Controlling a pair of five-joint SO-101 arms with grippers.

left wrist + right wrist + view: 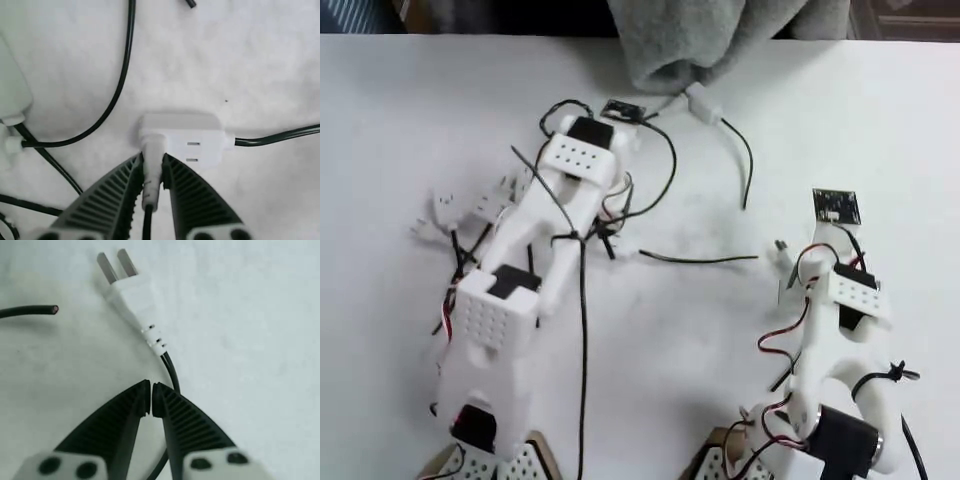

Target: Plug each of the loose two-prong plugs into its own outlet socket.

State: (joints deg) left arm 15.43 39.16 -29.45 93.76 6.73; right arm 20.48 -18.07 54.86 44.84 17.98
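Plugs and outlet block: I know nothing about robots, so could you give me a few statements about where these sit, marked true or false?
1. The left gripper is shut on a white plug that meets the outlet block. True.
2. Every socket on that block's face is taken. False: a free socket with two slots sits beside the held plug.
3. The right gripper holds the loose two-prong plug by its prongs. False: the plug lies on the table, apart from the closed fingertips.
4. The loose two-prong plug's prongs are bare, in no socket. True.
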